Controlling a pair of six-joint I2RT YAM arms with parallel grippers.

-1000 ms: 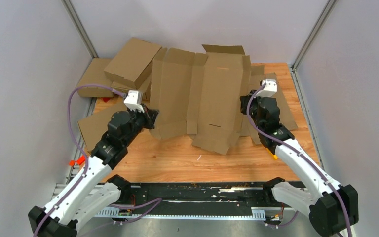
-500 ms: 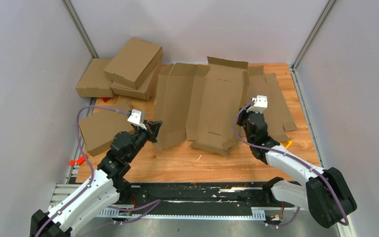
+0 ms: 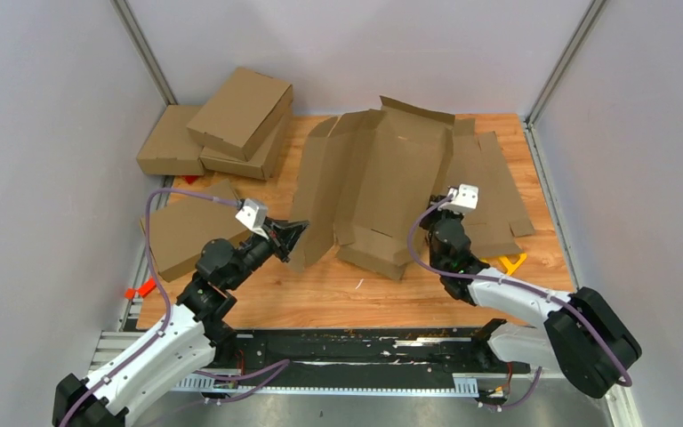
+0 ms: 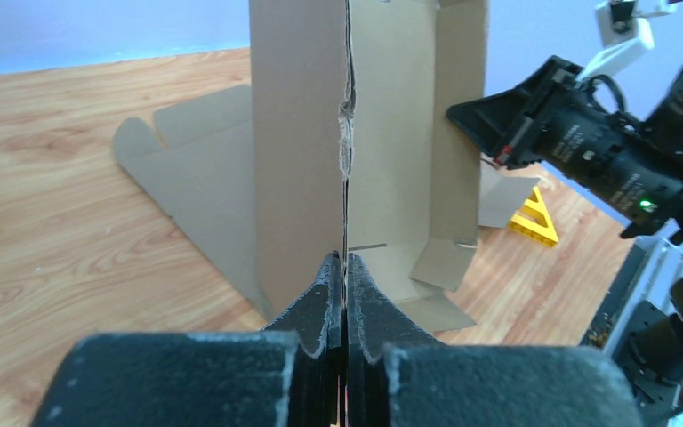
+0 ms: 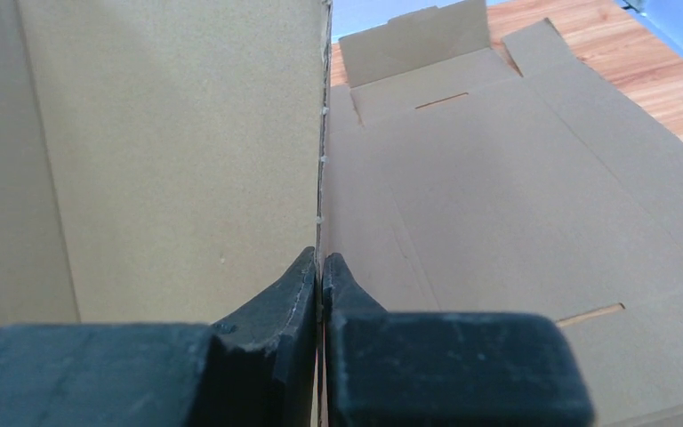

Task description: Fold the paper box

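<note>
I hold the paper box, a plain brown corrugated cardboard blank, die-cut with flaps and tabs, between both my arms over the middle of the light wooden table. It is unfolded and buckled, its long panels creased into a shallow ridge, the far end flap standing up. Its near flaps hang low over the wood; I cannot tell whether they touch it.

My left gripper is clamped tight on the box's left edge, the two black fingers pressed together with only the thin board between them. From the left wrist view that edge runs straight up from my fingertips, with a small crushed nick partway along it. My right gripper pinches the opposite, right edge in the same way, jaws closed on the cardboard, one panel rising to the left of the fingers.

Beneath and to the right of the box lies a second flat die-cut cardboard blank, spread on the table with its slots showing. A small yellow plastic triangle sits near my right arm. At the far left corner three closed brown cardboard boxes are piled together, and a flat brown cardboard box lies beside my left arm.
</note>
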